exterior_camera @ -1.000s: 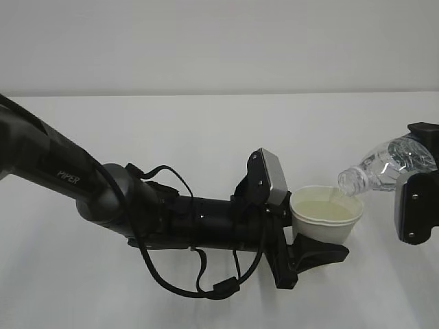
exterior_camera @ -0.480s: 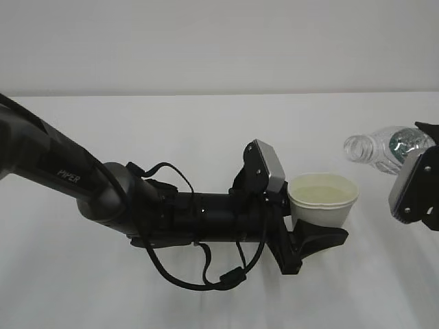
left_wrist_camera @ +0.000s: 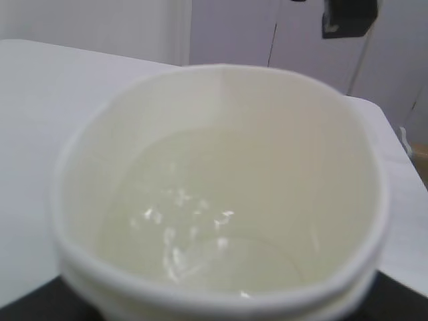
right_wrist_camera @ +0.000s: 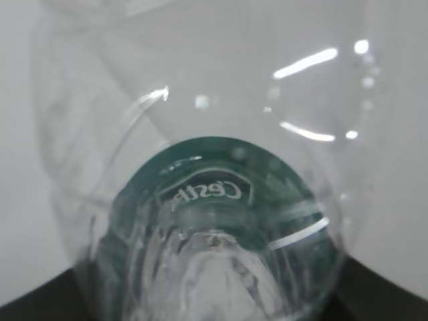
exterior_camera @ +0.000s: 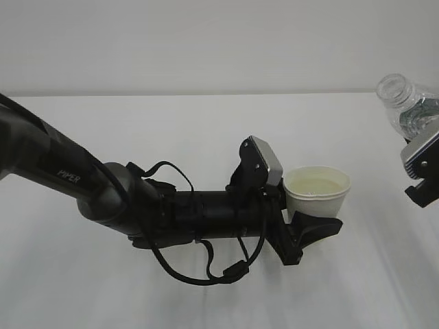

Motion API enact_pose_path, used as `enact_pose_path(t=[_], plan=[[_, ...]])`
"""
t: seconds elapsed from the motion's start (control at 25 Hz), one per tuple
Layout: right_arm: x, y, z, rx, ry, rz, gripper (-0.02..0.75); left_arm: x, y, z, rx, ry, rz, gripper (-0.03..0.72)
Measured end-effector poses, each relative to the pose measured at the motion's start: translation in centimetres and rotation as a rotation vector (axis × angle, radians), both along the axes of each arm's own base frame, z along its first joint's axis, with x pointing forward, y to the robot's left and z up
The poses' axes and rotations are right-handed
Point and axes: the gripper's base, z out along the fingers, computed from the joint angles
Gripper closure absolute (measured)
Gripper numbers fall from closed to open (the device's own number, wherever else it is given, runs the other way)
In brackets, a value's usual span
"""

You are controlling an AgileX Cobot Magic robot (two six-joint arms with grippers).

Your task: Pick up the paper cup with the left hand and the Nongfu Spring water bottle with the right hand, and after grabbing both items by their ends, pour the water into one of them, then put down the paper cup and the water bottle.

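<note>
From the outside camera, my left hand [exterior_camera: 312,229] reaches across the white table [exterior_camera: 206,137] from the left, its jaws closed around the lower part of the paper cup [exterior_camera: 316,192], which stands upright and carries pale liquid below its rim. At the right edge my right hand [exterior_camera: 424,164] is raised, and the water bottle [exterior_camera: 408,103] rises from it, neck tilted up toward the left, well apart from the cup. My left wrist camera looks straight into the paper cup [left_wrist_camera: 221,200]: cream inside, rolled rim pressed slightly out of round, water glinting at the bottom. My right wrist camera is filled by the bottle [right_wrist_camera: 214,221], clear ribbed plastic and a green label, seated between my dark jaws, which grip it.
</note>
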Motion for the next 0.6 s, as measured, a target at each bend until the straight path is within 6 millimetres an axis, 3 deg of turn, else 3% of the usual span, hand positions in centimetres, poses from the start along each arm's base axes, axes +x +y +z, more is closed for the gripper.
enact_pose_path(t=[0.4,0.6], plan=[[0.2,0.0,0.8,0.348,-0.097,-0.027,0.33,0.8,0.4,0.1,-0.007,-0.035,0.044,0.243],[0.8,0.1,-0.9,0.52,-0.04,-0.051,0.33,1.8,1.3,0.1,-0.006,-0.037,0.077,0.243]])
